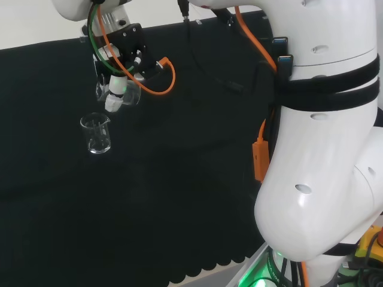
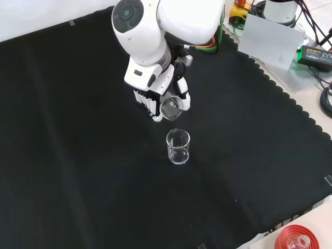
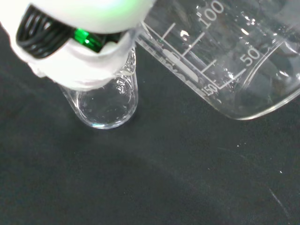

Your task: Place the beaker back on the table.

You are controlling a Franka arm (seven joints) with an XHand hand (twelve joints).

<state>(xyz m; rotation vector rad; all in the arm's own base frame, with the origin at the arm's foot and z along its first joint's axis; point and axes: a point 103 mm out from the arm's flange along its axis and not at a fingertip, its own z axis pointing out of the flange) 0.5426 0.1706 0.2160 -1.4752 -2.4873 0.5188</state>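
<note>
The hand is curled round a clear glass beaker and holds it tilted, its mouth toward the front camera, above the black cloth. In the head view the hand carries this held beaker just above and to the right of a second clear beaker. That second beaker stands upright on the cloth, just in front of the hand. In the wrist view the held beaker shows printed graduations, and the standing beaker sits partly behind a white part of the hand.
The arm's big white links stand at the right of the head view. In the front view a red ribbed ring lies off the cloth's scalloped edge at bottom right, and a grey panel stands at top right.
</note>
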